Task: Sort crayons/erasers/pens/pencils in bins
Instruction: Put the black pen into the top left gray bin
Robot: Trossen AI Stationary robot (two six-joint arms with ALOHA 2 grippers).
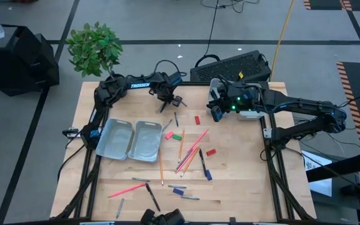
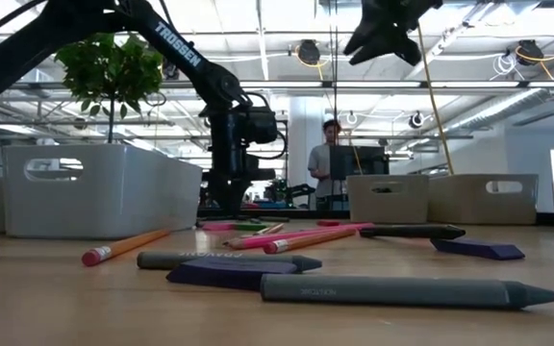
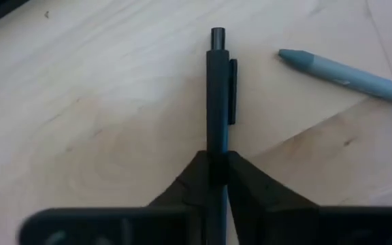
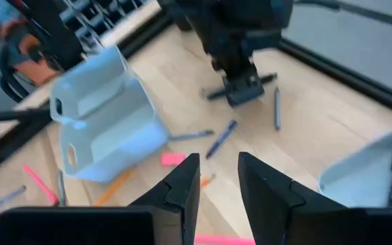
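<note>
My left gripper [image 1: 167, 100] is down at the table's far middle, shut on a black pen [image 3: 216, 88]. A grey-blue crayon [image 3: 346, 71] lies close beside it. My right gripper [image 4: 218, 184] hangs open and empty, high over the far right [image 1: 217, 107]. Two light-grey bins [image 1: 133, 140] stand side by side at the left. Another bin [image 4: 369, 170] shows in the right wrist view with black pens inside. Orange and pink pencils [image 1: 189, 153], red erasers [image 1: 210, 152], a green eraser [image 1: 177, 136] and crayons [image 1: 180, 190] lie loose on the table's middle and near part. My left gripper pinches the pen's barrel [image 3: 216, 146] between its two fingers, below the clip [image 3: 232, 92]. The fingers come from above, pointing down, and lie across the pen. The pen stays level, its button end [image 3: 218, 34] pointing away; whether it rests on the wood I cannot tell.
A potted plant [image 1: 94, 49] stands beyond the far left corner and a black case [image 1: 233, 67] beyond the far edge. A person [image 2: 333, 163] stands in the room behind the table. Grey and dark crayons [image 2: 402, 290] lie near the front edge.
</note>
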